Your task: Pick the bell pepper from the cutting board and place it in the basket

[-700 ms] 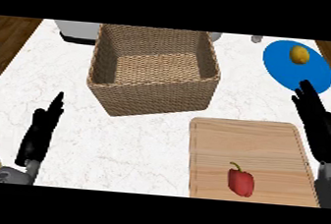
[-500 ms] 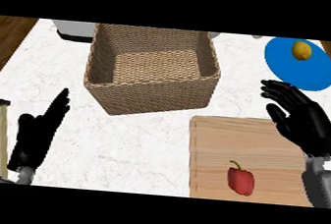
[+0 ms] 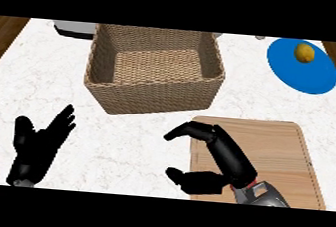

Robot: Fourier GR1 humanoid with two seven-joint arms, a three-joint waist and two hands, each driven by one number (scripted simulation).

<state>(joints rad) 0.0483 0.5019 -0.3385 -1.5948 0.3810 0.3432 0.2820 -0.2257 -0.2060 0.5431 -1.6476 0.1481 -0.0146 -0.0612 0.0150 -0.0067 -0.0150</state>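
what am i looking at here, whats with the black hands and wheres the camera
This is a view from the head of a humanoid robot, looking steeply down at a white kitchen counter. The black shapes are its two hands. The left hand rests open at the lower left. The right hand is curled over the wooden cutting board; the pepper it is meant to move does not show, so I can't tell whether it is held. Behind sit an empty wicker basket and a blue plate with a small yellow item.
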